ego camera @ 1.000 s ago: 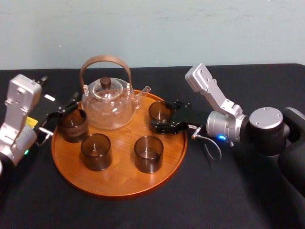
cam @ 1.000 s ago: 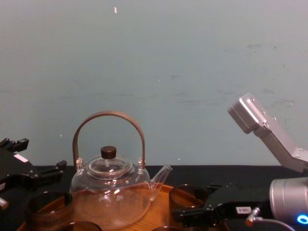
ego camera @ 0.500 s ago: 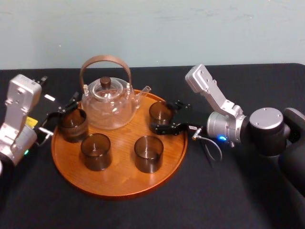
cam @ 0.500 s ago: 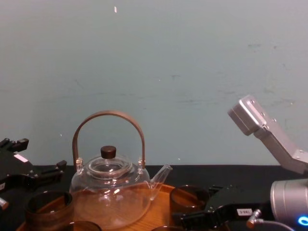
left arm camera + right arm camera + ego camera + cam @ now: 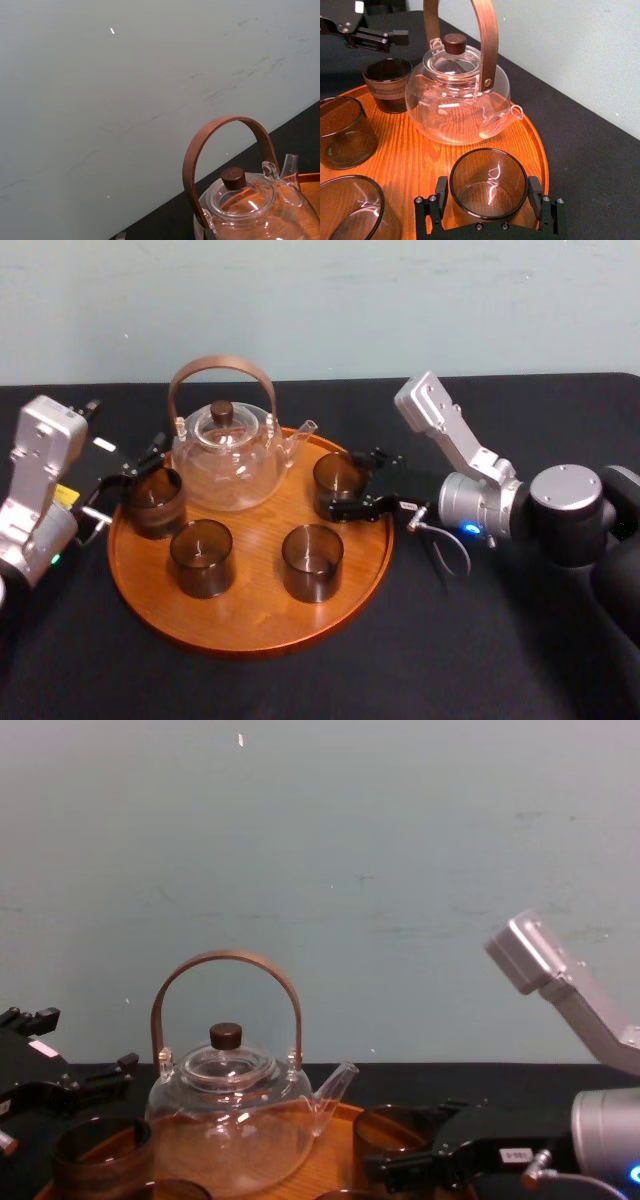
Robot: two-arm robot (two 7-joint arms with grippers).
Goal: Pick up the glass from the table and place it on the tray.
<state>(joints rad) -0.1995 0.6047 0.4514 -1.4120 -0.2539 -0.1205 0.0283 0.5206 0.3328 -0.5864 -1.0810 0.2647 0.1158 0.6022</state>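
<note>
You see the right pincer (image 5: 488,196) set wide around the glass (image 5: 335,475); its fingers (image 5: 441,192) stand just beside the glass walls, one on each side; whether they touch, you cannot tell. The glass stands upright on the tray (image 5: 250,635), at its back right part, near the spout of the teapot (image 5: 225,455); the left pincer (image 5: 137,464) hangs at the tray's left edge, over the black worktop (image 5: 480,640).
</note>
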